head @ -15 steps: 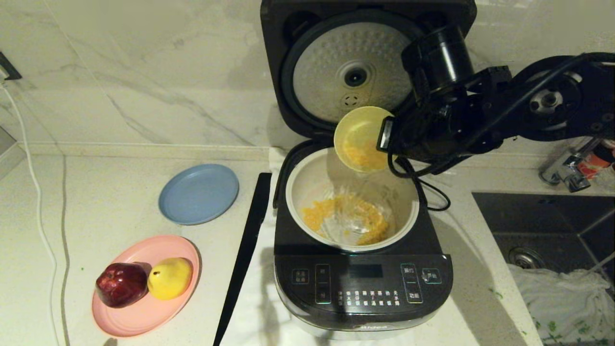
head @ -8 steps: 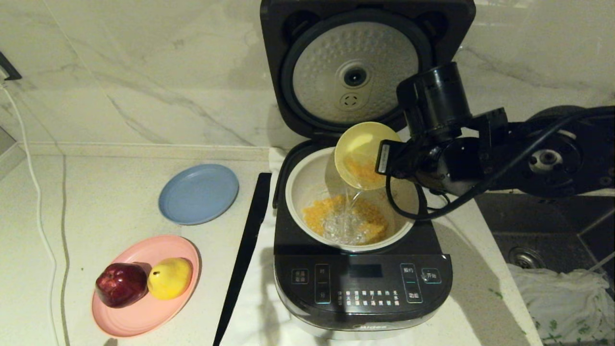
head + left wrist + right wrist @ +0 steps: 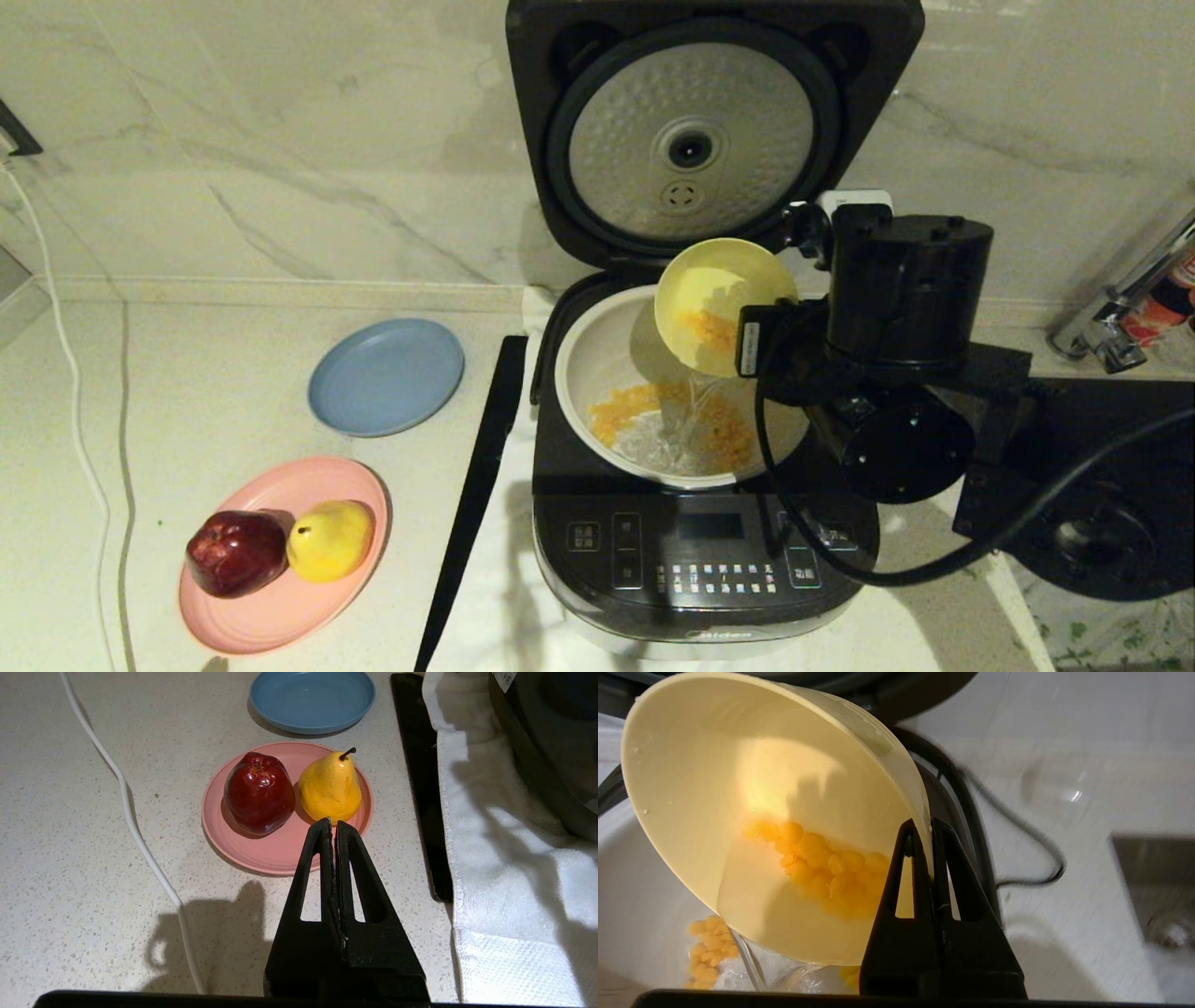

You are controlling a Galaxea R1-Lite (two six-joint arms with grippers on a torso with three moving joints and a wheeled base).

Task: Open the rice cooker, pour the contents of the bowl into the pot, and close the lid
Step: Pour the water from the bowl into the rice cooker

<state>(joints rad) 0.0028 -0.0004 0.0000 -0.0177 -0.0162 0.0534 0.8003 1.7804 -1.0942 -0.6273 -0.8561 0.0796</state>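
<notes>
Speckled surface [image 3: 233,392] carries your rice cooker [image 3: 705,551], lid [image 3: 691,131] up; right pincer [image 3: 930,828], clamped on the bowl [image 3: 714,299], tips kernels [image 3: 822,868] into the pot [image 3: 597,345]; left pincer [image 3: 333,826] together.

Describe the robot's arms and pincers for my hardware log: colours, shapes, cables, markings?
The right arm is matt black, built from chunky cylindrical joints, with a black cable looping beside it and a small white label near the wrist. The right pincer and the left pincer each have two black tapered fingers with triangular cut-outs.

Pour nearly done

The right gripper [image 3: 931,828] swings nearer, tipping the bowl [image 3: 724,303] steeper; fewer kernels [image 3: 709,329] remain inside, more lie in the pot [image 3: 597,345].
</notes>
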